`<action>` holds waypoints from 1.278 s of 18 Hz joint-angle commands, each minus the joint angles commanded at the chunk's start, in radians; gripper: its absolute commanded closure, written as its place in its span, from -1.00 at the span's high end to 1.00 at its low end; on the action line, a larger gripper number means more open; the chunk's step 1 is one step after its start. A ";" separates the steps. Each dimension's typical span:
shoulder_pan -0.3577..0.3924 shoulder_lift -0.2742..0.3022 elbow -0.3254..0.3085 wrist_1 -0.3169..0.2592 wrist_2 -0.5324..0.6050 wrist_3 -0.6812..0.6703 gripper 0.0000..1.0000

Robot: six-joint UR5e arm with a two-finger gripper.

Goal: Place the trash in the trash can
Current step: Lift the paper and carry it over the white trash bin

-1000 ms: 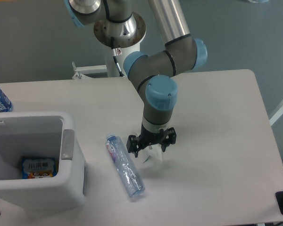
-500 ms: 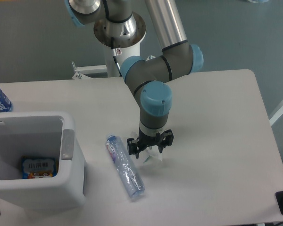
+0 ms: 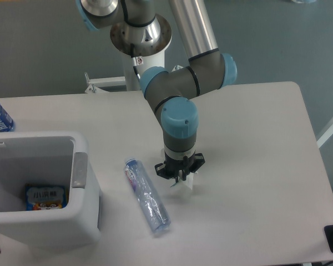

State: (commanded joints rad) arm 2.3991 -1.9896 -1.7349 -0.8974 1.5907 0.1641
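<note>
**Two pieces of trash on the table, plastic wrapper under the gripper**

Gripper (image 3: 180, 176) points straight down on the white wrapper (image 3: 184, 185), mid-table; its fingers are closing on it. Vertical approach suits a flat item. Crushed bottle (image 3: 147, 195) lies just left. Bin (image 3: 80, 172) sits at the near left.

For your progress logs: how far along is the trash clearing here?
Not done yet: one colourful packet lies inside the trash can. In hand: the gripper is down at the white wrapper; fingers closing on it. Left: that wrapper and the crushed clear bottle, both on the table.
</note>
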 joint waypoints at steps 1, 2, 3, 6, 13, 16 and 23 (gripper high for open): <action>0.006 0.002 0.000 -0.002 0.002 0.000 -1.00; 0.020 0.008 0.000 -0.002 0.000 0.000 -1.00; 0.031 0.024 0.001 -0.002 0.000 0.002 -1.00; 0.081 0.083 0.011 -0.006 -0.008 0.020 -1.00; 0.172 0.144 0.116 -0.008 -0.078 0.028 -1.00; 0.216 0.161 0.188 -0.008 -0.153 0.025 -1.00; 0.322 0.207 0.310 -0.008 -0.394 -0.064 -1.00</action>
State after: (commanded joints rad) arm 2.7212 -1.7826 -1.4252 -0.9050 1.1967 0.1000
